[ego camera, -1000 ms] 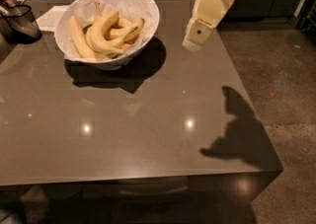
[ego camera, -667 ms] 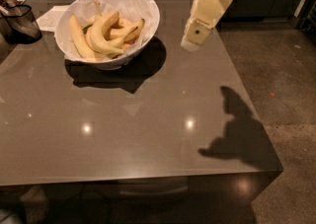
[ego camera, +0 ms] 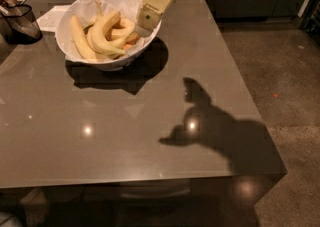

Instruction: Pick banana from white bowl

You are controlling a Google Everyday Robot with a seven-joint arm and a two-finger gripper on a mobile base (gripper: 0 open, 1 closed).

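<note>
The white bowl [ego camera: 88,59] with a crinkled white paper lining stands at the far left of the grey table [ego camera: 125,136]. Several yellow bananas [ego camera: 100,35] lie in it, curved and piled together. My gripper [ego camera: 143,25], cream-coloured, comes down from the top of the view. It hangs over the bowl's right side, with its tip well above the bananas on that side. It does not touch them.
A dark mesh holder [ego camera: 20,21] stands at the far left edge, with a white paper [ego camera: 52,17] lying behind the bowl. The arm's shadow [ego camera: 210,121] falls on the table's right half. The table's right and front edges drop to a speckled floor [ego camera: 295,86].
My gripper has moved left from beside the bowl to over its right side, well above the bananas. The view has not moved.
</note>
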